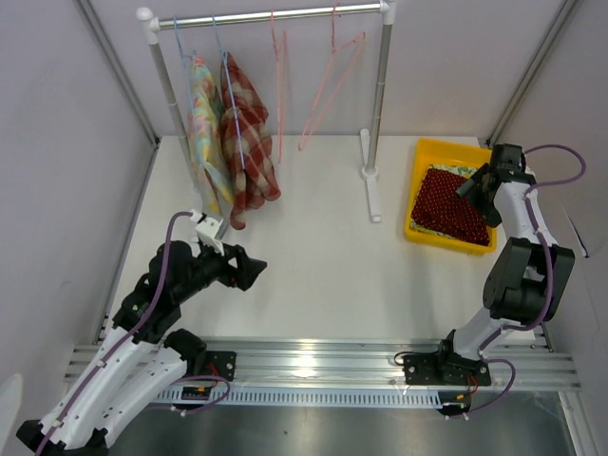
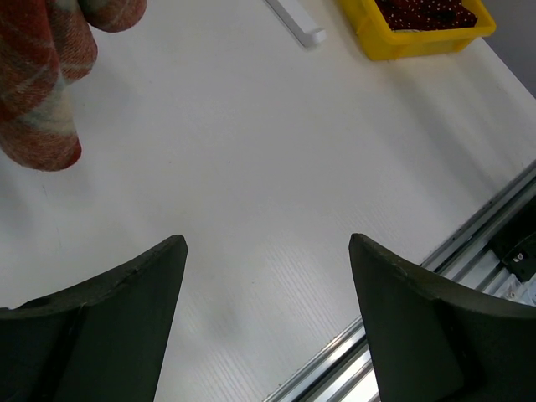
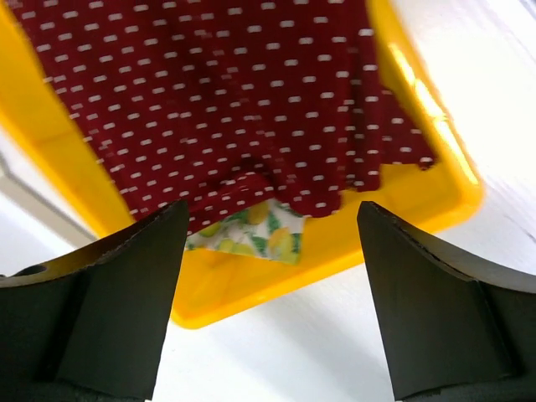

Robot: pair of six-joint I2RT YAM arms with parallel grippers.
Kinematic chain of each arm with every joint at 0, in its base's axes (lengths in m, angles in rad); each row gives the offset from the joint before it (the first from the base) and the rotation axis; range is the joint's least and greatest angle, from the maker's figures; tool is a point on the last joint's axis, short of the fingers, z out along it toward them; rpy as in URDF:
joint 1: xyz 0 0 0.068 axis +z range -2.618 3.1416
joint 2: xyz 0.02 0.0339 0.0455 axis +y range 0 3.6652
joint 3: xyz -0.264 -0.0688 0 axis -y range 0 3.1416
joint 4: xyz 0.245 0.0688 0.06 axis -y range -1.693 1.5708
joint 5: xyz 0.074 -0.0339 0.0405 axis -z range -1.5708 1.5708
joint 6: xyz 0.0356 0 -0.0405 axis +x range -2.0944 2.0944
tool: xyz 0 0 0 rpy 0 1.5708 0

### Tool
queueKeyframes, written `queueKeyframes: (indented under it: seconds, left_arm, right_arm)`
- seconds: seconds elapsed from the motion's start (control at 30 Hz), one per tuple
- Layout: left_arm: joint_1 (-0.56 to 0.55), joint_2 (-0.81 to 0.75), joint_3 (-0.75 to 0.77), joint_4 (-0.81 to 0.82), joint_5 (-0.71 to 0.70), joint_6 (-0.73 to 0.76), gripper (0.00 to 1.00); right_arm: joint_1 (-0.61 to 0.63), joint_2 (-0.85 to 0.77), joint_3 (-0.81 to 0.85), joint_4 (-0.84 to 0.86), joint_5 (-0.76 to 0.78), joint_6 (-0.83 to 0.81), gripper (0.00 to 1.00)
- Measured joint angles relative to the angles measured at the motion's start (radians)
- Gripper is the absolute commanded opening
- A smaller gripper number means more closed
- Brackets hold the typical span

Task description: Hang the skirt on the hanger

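Ahead of me the white worktop point(image 1: 313, 266) carries a white rack point(image 1: 382, 85) at its far side; from its bar hang a red plaid garment point(image 1: 249, 142) and, just left of it, a yellow floral garment point(image 1: 207, 133); at far right sits a yellow bin point(image 1: 442, 147), a lemon-print cloth point(image 3: 251, 234) inside; an aluminium rail point(image 1: 323, 361) runs along the near edge.

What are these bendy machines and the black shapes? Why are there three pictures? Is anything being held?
The bendy machines are two robot arms bolted to a white table, each ending in a two-finger claw. The big picture looks down from above: the left claw is over bare table, the right claw over a yellow bin. The other two pictures come from cameras on the wrists; the dark shapes are each claw's own fingers. In the bin lies a red skirt with white dots, on a lemon-print cloth. The rack behind holds two hung clothes and empty pink hangers. Both claws are open, holding nothing.
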Motion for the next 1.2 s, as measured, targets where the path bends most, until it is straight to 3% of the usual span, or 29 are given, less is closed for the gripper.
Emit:
queueKeyframes:
  seconds: [0.4, 0.6, 0.7, 0.83, 0.9, 1.2]
  left_arm:
    - [0.0, -0.006, -0.009, 0.006, 0.022, 0.0, 0.84]
    - [0.0, -0.006, -0.011, 0.007, 0.022, 0.0, 0.84]
    - [0.0, -0.006, -0.011, 0.006, 0.021, 0.0, 0.84]
    - [0.0, -0.006, -0.011, 0.007, 0.021, 0.0, 0.84]
    - [0.0, -0.006, -0.011, 0.007, 0.021, 0.0, 0.84]
    - [0.0, -0.006, -0.011, 0.006, 0.021, 0.0, 0.84]
  right_arm:
    - [-0.059, 0.08, -0.053, 0.055, -0.013, -0.026, 0.72]
    - [-0.058, 0.13, -0.053, 0.09, -0.057, -0.024, 0.58]
    - [-0.057, 0.138, -0.053, 0.1, -0.066, -0.024, 0.47]
    - [-0.052, 0.146, -0.053, 0.11, -0.072, -0.027, 0.14]
    - [-0.05, 0.146, -0.051, 0.111, -0.076, -0.027, 0.05]
    - [-0.032, 0.099, 0.126, 0.007, -0.111, -0.024, 0.0]
